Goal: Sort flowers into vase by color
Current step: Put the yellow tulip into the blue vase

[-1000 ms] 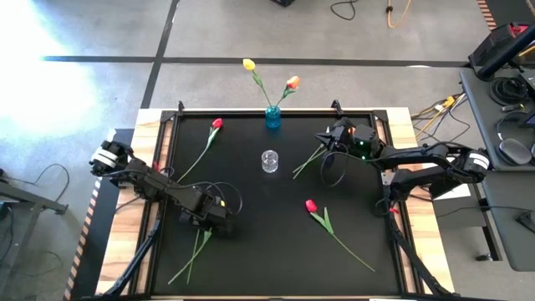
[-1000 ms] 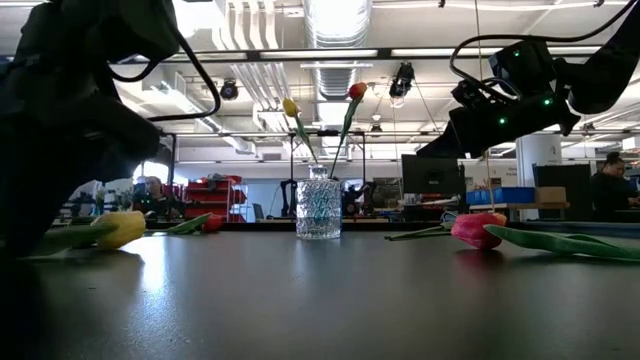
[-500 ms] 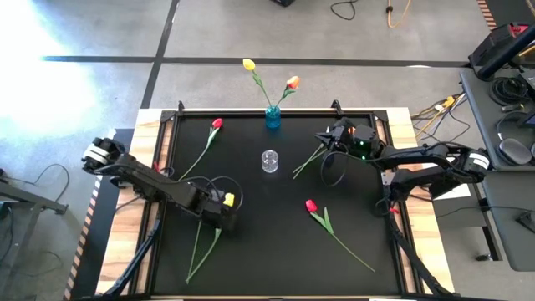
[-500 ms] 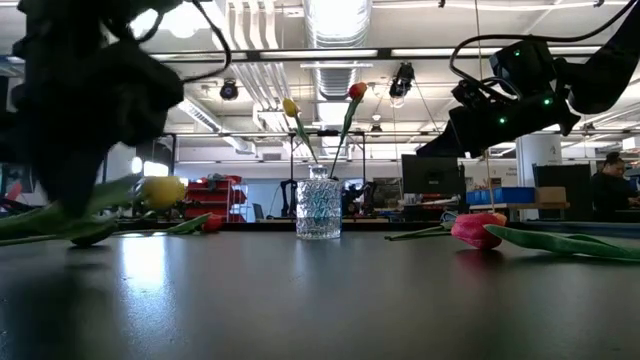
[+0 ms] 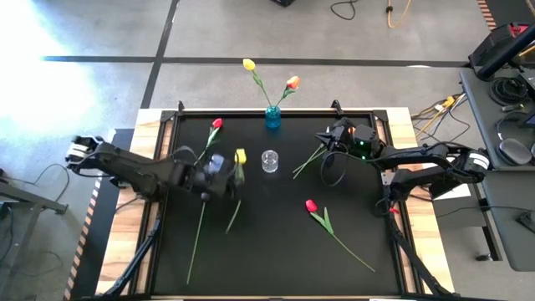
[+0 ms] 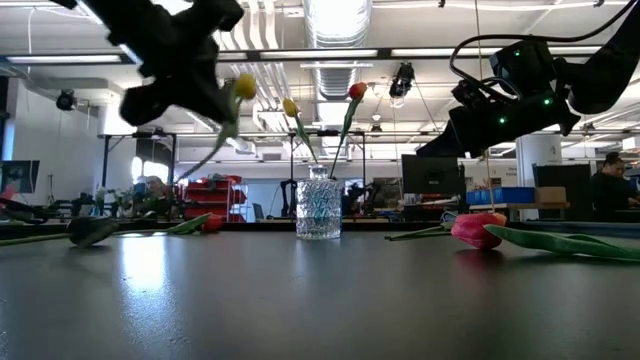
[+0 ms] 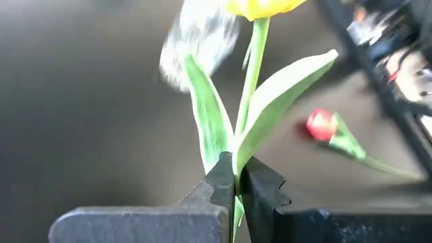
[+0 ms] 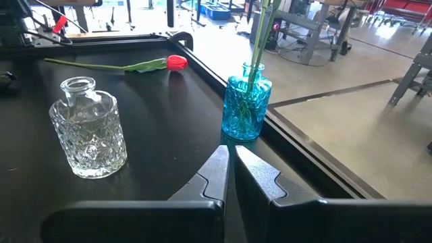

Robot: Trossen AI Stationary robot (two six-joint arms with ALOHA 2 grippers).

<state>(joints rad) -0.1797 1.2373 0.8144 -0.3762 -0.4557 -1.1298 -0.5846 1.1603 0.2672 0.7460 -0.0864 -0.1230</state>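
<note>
Readable text: none in any view.
Bench [image 5: 276, 251]: plain black top, no label or marking to read.
Clear vase [image 8: 91, 128]: cut-glass pattern only, no lettering.
Blue vase [image 8: 246, 108]: no lettering.
Arms: no brand name or number can be made out on either one.
Room beyond the bench: shelves and screens in the low view are too small to read.
</note>
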